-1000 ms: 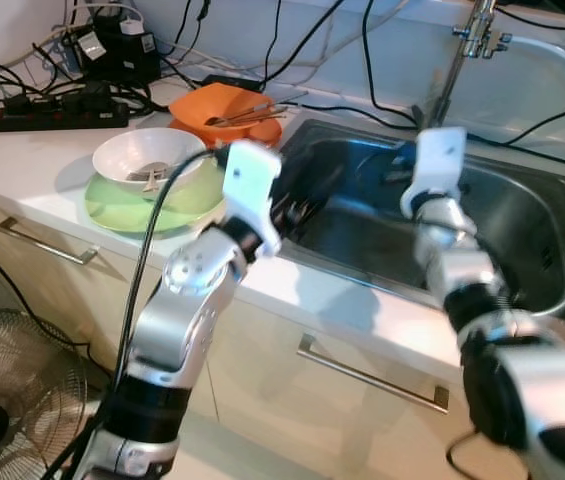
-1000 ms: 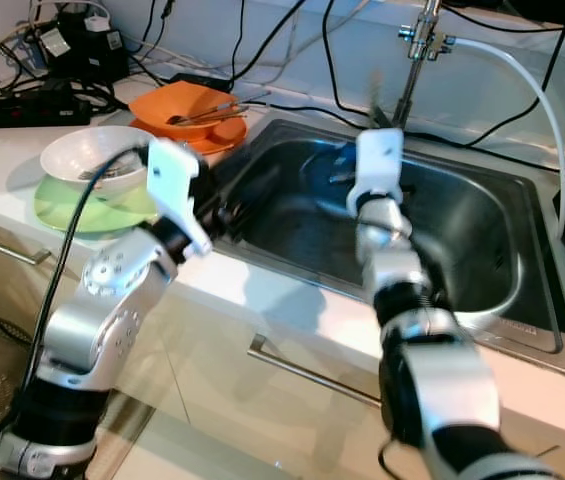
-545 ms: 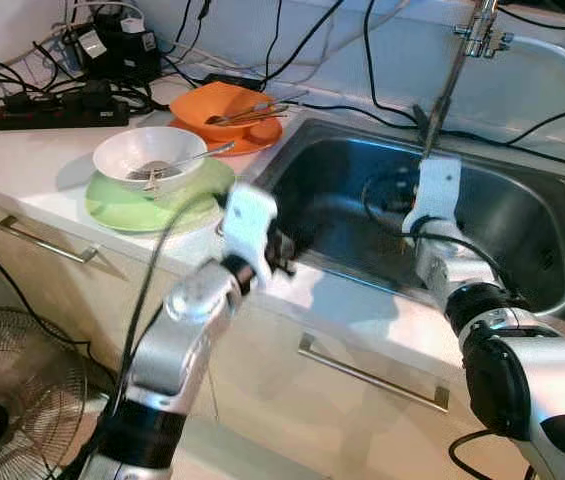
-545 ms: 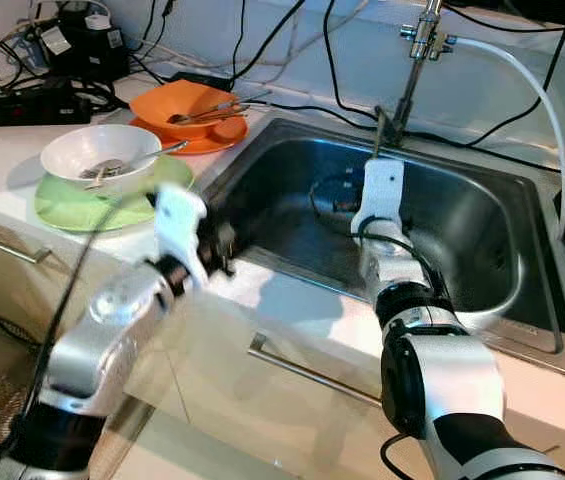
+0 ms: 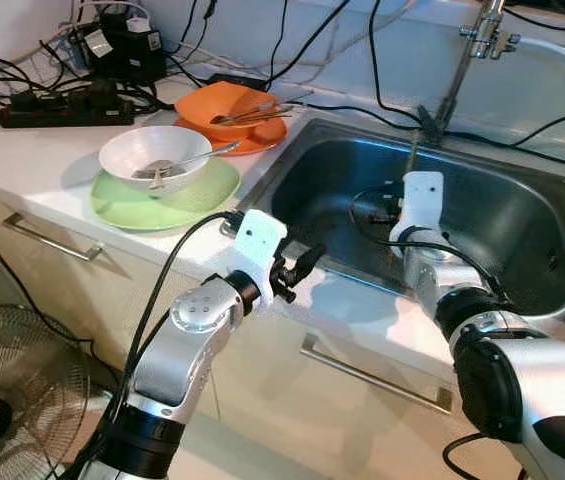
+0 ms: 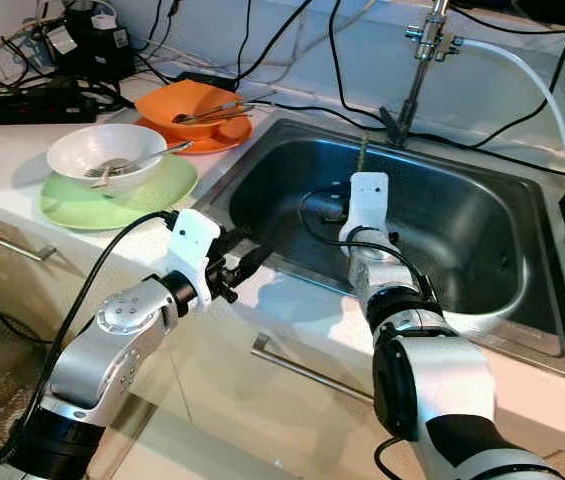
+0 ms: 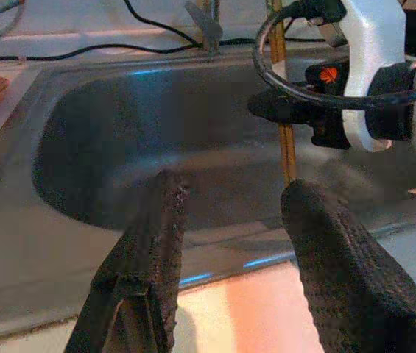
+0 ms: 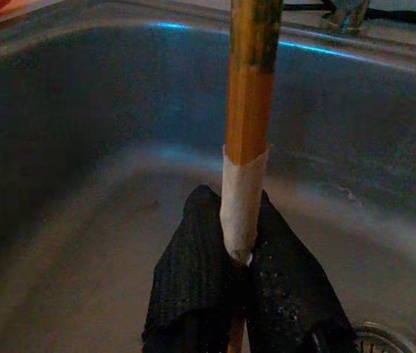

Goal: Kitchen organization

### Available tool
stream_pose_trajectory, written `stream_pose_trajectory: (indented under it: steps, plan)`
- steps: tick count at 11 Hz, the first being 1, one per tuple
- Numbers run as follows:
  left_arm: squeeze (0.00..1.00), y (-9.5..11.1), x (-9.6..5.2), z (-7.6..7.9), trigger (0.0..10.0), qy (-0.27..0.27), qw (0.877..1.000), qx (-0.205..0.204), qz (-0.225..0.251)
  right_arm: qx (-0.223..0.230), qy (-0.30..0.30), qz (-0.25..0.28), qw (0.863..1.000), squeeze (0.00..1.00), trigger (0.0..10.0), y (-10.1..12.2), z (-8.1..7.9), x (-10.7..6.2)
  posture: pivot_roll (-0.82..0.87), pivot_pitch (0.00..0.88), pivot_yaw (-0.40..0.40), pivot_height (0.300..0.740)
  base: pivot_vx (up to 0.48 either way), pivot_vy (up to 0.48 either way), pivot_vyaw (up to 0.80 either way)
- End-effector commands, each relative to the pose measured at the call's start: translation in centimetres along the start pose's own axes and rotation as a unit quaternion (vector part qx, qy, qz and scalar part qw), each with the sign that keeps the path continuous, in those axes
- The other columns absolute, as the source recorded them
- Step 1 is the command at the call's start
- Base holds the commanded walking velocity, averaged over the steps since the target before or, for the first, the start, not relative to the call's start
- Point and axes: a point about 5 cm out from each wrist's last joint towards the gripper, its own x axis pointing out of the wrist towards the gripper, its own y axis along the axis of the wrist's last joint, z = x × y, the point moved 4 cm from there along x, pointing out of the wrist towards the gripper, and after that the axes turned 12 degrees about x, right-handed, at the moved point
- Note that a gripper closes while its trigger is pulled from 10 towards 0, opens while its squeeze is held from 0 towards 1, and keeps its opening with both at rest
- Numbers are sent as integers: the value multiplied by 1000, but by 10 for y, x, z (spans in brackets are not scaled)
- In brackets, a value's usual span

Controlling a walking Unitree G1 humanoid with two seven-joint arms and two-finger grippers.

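Right gripper (image 8: pixel 241 254) inside steel sink (image 5: pixel 522 215), fingers clamped on wooden chopstick (image 8: pixel 248 110) – stick upright, paper-wrapped middle pinched between pads. Left gripper (image 7: pixel 230 213) at sink's front rim, fingers spread, holding nothing. On counter left of sink: white bowl (image 5: pixel 152 155) with spoon on green plate (image 5: pixel 202 195), orange bowl (image 5: pixel 224 105) with chopsticks behind, near sink's back-left corner.

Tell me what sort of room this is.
A home kitchen, most likely: a steel sink with a tap set in a counter, used bowls beside it, and drawer handles below.
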Motion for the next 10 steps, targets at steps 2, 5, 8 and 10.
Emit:
stream_pose_trajectory:
  steps: [2, 5, 8, 10]
  plan:
    - [0, -2, 0, 3, 10000, -8, 1000, 1, -9, -8, 0, -18, 1000, 0, 10000, -8, 1, -1, 259, 0, -60, 740, 0, 0, 0]
    - [0, -3, -1, 3, 10000, -9, 1000, 1, -15, -19, 5, -29, 999, 596, 10000, -15, -1, -2, 261, 0, -62, 740, 0, 0, 0]
    - [0, -3, -1, 4, 10000, -13, 1000, 0, -15, -22, 6, -31, 999, 973, 10000, -16, 0, -2, 260, 0, -62, 740, 0, 0, 0]
    - [0, -3, -1, 5, 10000, -13, 1000, 0, -14, -24, 5, -27, 999, 0, 10000, -14, 0, -2, 259, 0, -61, 740, 0, 0, 0]
